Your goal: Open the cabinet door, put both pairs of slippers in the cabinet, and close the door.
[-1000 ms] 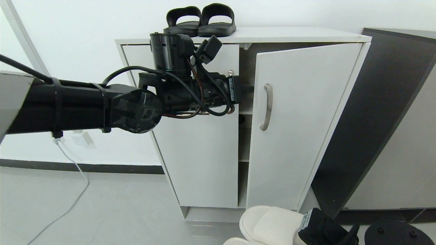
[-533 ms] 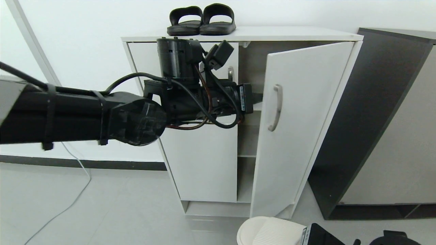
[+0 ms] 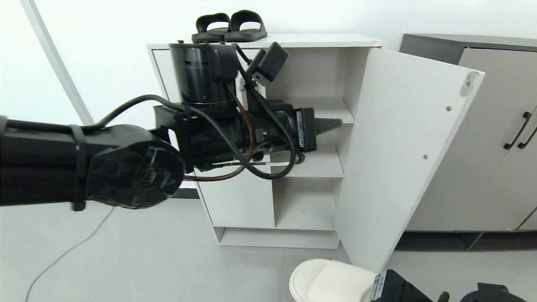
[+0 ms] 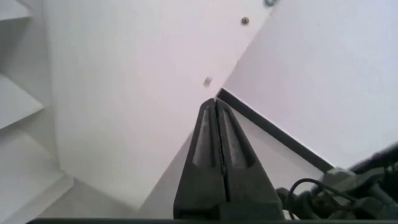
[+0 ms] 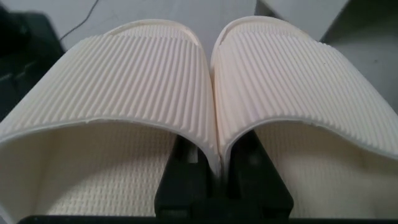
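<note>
In the head view, the cabinet (image 3: 293, 42) has its door (image 3: 398, 159) wide open, black slippers (image 3: 230, 26) on top, my left pincer (image 3: 335, 123) before the shelves. Left wrist: its tips press together on nothing. Right wrist: my right pincer (image 5: 219, 177) clamps the cream slippers (image 5: 124, 81) by their touching inner sides

cream slippers (image 5: 137, 87) side by side, inner edges in right gripper (image 5: 219, 167)

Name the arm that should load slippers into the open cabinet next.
Right: the right pincer grips the white slippers by the open door. The left pincer is shut and empty at the shelves.
</note>
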